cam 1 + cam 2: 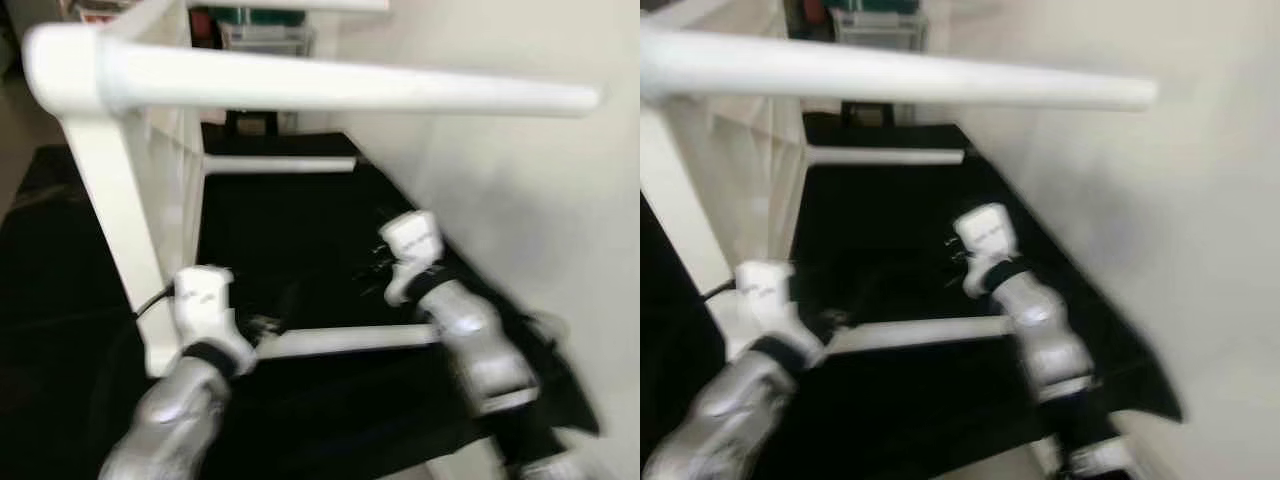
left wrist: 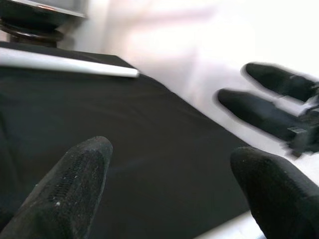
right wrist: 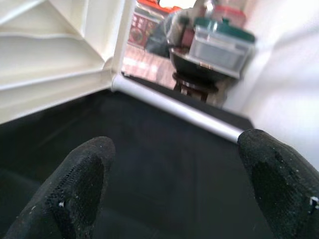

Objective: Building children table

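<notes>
Currently, the white plastic table frame (image 1: 150, 200) is tipped on its side on the black cloth (image 1: 290, 230), and both the left gripper (image 2: 169, 184) and right gripper (image 3: 174, 184) are held wide, empty, above it.

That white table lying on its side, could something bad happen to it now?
Maybe. The white table lies tipped on the black cloth with two legs sticking out in the air, so a bump from an arm might roll it over. Both the left pincer and the right pincer are open and hold nothing, so nothing steadies it. The wall is close, and a swinging leg could knock it.
</notes>
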Controlling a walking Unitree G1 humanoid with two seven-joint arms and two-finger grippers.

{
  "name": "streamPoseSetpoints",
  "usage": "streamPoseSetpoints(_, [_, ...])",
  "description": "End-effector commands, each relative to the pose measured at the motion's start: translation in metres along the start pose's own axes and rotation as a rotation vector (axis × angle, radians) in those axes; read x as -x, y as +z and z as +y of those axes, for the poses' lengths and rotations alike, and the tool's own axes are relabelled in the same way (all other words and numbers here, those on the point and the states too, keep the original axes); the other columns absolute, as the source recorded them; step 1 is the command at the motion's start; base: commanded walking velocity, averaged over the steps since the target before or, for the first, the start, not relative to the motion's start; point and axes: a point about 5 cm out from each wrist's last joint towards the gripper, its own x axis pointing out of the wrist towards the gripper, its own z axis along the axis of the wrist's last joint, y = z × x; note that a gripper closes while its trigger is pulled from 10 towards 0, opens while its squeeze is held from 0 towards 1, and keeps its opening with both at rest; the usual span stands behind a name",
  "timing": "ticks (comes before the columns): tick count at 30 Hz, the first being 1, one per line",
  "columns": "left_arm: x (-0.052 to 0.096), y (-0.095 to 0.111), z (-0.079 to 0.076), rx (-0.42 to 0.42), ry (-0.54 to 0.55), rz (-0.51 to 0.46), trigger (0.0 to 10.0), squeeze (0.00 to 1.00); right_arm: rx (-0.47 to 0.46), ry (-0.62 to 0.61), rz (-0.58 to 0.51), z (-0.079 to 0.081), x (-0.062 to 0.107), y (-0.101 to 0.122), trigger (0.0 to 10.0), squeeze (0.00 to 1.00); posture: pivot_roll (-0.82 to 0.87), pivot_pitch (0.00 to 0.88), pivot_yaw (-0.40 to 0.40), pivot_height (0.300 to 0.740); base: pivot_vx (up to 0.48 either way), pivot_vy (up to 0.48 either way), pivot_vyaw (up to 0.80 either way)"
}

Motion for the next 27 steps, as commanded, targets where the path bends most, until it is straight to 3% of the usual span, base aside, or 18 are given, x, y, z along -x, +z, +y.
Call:
streamPoseSetpoints(1, [0.002, -0.006, 0.008, -0.021, 0.065, 0.044, 10.0, 0.00, 0.061, 0.070, -0.046, 0.008, -0.004, 0.011, 10.0, 0.00, -0.06, 0.034, -0.100, 0.740, 0.000, 0.000, 0.00])
streamPoseSetpoints(4, [0.003, -0.009, 0.010, -0.027, 0.103, 0.065, 10.0, 0.00, 0.129, 0.105, -0.061, 0.004, -0.003, 0.015, 10.0, 0.00, -0.06, 0.035, -0.097, 0.740, 0.000, 0.000, 0.00])
streamPoseSetpoints(6, [0.006, -0.017, 0.013, -0.009, 0.169, 0.123, 10.0, 0.00, 0.310, 0.192, -0.098, -0.003, 0.002, 0.026, 10.0, 0.00, -0.06, 0.038, -0.098, 0.740, 0.000, 0.000, 0.00])
streamPoseSetpoints(7, [0.006, -0.017, 0.013, -0.009, 0.169, 0.123, 10.0, 0.00, 0.310, 0.192, -0.098, -0.003, 0.002, 0.026, 10.0, 0.00, -0.06, 0.038, -0.098, 0.740, 0.000, 0.000, 0.00])
streamPoseSetpoints(8, [0.006, -0.019, 0.013, 0.000, 0.189, 0.137, 10.0, 0.00, 0.391, 0.225, -0.107, -0.007, 0.005, 0.031, 10.0, 0.00, -0.06, 0.038, -0.098, 0.740, 0.000, 0.000, 0.00])
streamPoseSetpoints(9, [0.006, -0.019, 0.013, 0.000, 0.189, 0.137, 10.0, 0.00, 0.391, 0.225, -0.107, -0.007, 0.005, 0.031, 10.0, 0.00, -0.06, 0.038, -0.098, 0.740, 0.000, 0.000, 0.00])
streamPoseSetpoints(10, [0.007, -0.021, 0.011, 0.023, 0.202, 0.144, 10.0, 0.00, 0.459, 0.234, -0.113, -0.013, 0.008, 0.036, 10.0, 0.00, -0.06, 0.038, -0.098, 0.740, 0.000, 0.000, 0.00])
streamPoseSetpoints(12, [0.007, -0.023, 0.007, 0.049, 0.210, 0.146, 10.0, 0.00, 0.545, 0.219, -0.130, -0.023, 0.014, 0.044, 10.0, 0.00, -0.07, 0.043, -0.099, 0.740, 0.000, 0.000, 0.00])
streamPoseSetpoints(16, [0.007, -0.025, 0.006, 0.053, 0.215, 0.156, 10.0, 0.00, 0.575, 0.187, -0.152, -0.028, 0.019, 0.050, 10.0, 0.00, -0.07, 0.046, -0.095, 0.740, 0.000, 0.000, 0.00])
streamPoseSetpoints(18, [0.007, -0.029, 0.008, 0.001, 0.199, 0.175, 10.0, 0.00, 0.690, 0.082, -0.243, -0.033, 0.036, 0.069, 10.0, 0.00, -0.11, 0.058, -0.073, 0.740, 0.000, 0.000, 0.00])
streamPoseSetpoints(20, [0.007, -0.029, 0.008, 0.001, 0.199, 0.175, 10.0, 0.00, 0.690, 0.082, -0.243, -0.033, 0.036, 0.069, 10.0, 0.00, -0.11, 0.058, -0.073, 0.740, 0.000, 0.000, 0.00])
streamPoseSetpoints(23, [0.005, -0.029, 0.012, -0.061, 0.183, 0.185, 10.0, 0.00, 0.820, 0.013, -0.384, -0.024, 0.056, 0.100, 10.0, 0.00, -0.13, 0.066, -0.041, 0.740, 0.000, 0.000, 0.00])
streamPoseSetpoints(25, [0.005, -0.029, 0.012, -0.061, 0.183, 0.185, 10.0, 0.00, 0.820, 0.013, -0.384, -0.024, 0.056, 0.100, 10.0, 0.00, -0.13, 0.066, -0.041, 0.740, 0.000, 0.000, 0.00])
streamPoseSetpoints(27, [0.004, -0.028, 0.018, -0.045, 0.207, 0.188, 10.0, 0.00, 0.916, 0.001, -0.466, -0.018, 0.061, 0.123, 10.0, 0.00, -0.17, 0.079, -0.019, 0.740, 0.000, 0.000, 0.00])
